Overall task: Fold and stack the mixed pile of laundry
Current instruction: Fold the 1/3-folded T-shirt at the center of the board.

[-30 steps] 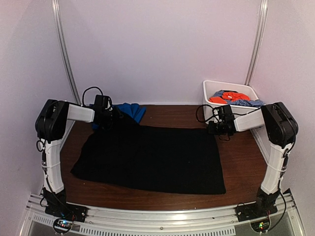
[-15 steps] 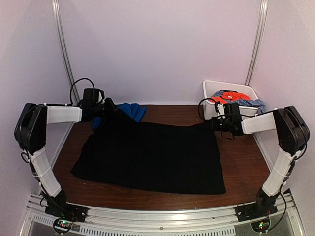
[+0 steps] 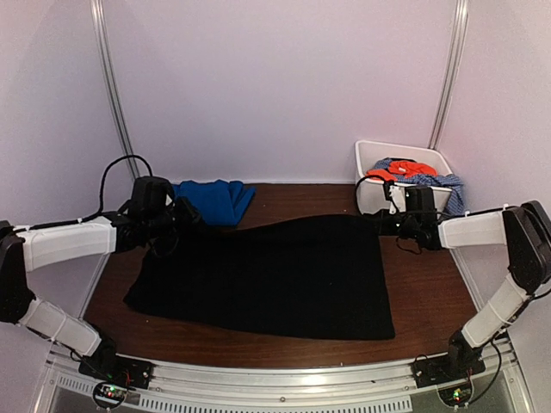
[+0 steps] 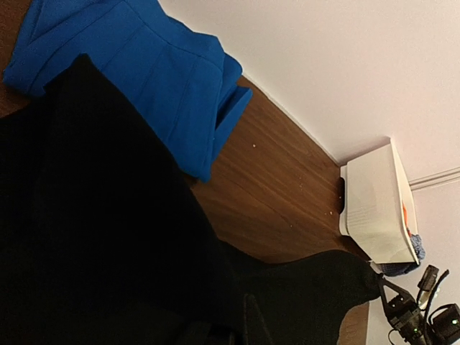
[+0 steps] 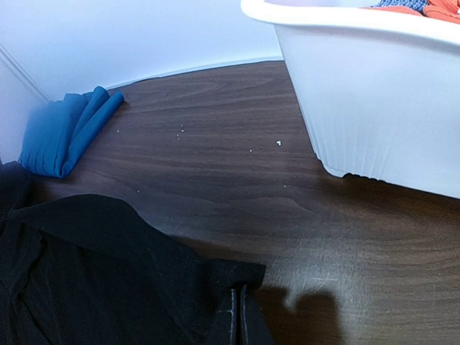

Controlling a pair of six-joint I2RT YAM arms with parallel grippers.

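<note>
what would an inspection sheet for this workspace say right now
surface: dark wood table, few pale specks
job's things: black garment spread out; blue garment folded behind it; orange-red garment and speckled garment in white tub
clutter: nothing seen
grippers: left gripper and right gripper each shut on a far corner of the black garment
cables: black loop at left wrist
surroundings: white walls, metal rails
</note>
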